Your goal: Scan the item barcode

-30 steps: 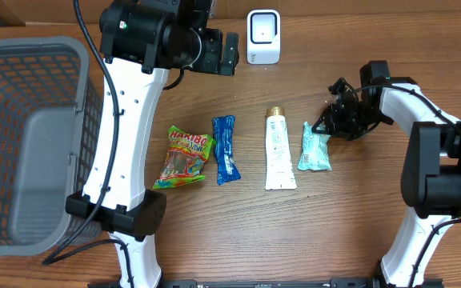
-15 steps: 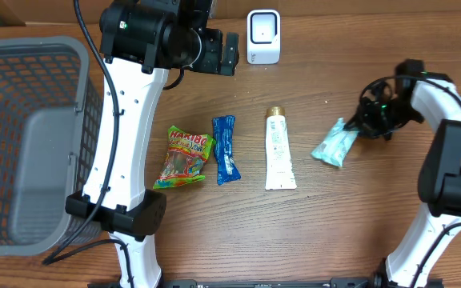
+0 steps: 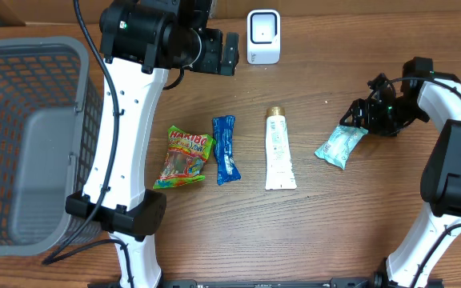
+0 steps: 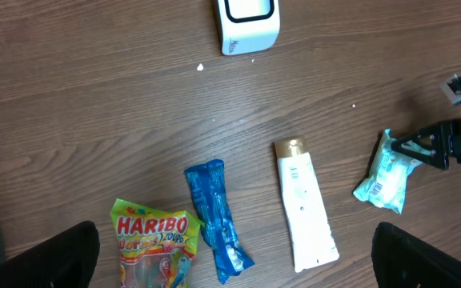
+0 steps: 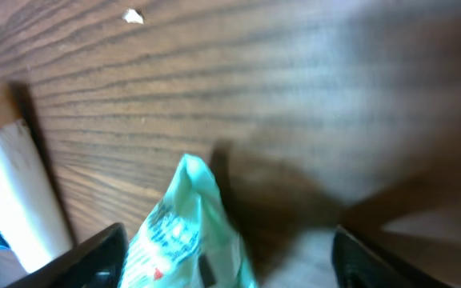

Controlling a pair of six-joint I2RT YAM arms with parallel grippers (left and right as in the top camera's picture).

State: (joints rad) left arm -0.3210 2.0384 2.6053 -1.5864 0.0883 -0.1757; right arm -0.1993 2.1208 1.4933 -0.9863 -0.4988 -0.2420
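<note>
A teal packet [image 3: 341, 146] lies tilted on the wooden table, right of a white tube [image 3: 278, 152]. My right gripper [image 3: 360, 120] stands open at the packet's upper end. In the right wrist view that end of the packet [image 5: 186, 232] sits between the wide-apart fingers [image 5: 94, 258], close to the left one. The white barcode scanner [image 3: 263, 37] stands at the back of the table. My left gripper [image 3: 229, 52] hangs open high above the table, with nothing between its fingertips [image 4: 46, 256]. From there I see the scanner [image 4: 249, 24] and the teal packet [image 4: 384, 172].
A Haribo bag [image 3: 186, 156] and a blue packet [image 3: 225, 149] lie left of the tube. A grey mesh basket [image 3: 22, 144] stands at the table's left edge. The left arm's white links rise between the basket and the items.
The right gripper has pulled the teal packet away from the tube to the right, turned it askew, then opened. The left arm has not moved.
</note>
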